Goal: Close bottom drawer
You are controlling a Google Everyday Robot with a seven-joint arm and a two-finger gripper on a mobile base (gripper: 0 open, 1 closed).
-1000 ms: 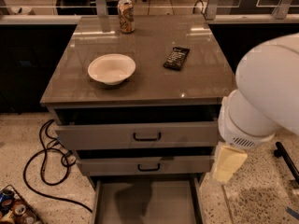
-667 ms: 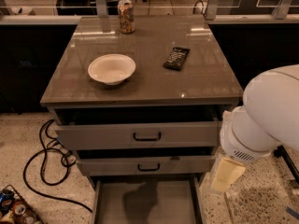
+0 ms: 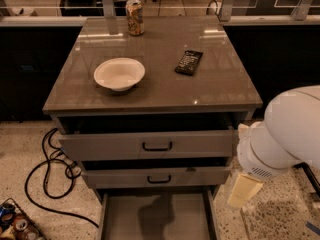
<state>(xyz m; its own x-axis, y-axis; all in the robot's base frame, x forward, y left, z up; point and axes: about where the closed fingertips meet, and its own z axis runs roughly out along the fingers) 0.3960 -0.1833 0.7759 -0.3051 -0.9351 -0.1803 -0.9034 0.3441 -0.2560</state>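
Observation:
The bottom drawer (image 3: 155, 216) stands pulled far out at the foot of the grey cabinet. Its plain grey inside shows, with a shadow across it, and its front runs off the lower edge of the view. Just above it, the middle drawer (image 3: 159, 178) and the top drawer (image 3: 157, 145) are each pulled out a little. My white arm (image 3: 285, 134) fills the right side. Below it hangs my gripper (image 3: 244, 190), a cream-coloured end beside the right front corner of the drawers, touching none of them.
On the cabinet top (image 3: 155, 91) sit a white bowl (image 3: 119, 74), a black snack bar and a drink can (image 3: 134, 17). A black cable (image 3: 45, 184) loops over the speckled floor at the left, near a box of small items (image 3: 12, 224).
My arm has dropped lower on the right side, and the gripper has sunk a little with it. The drawers have not moved.

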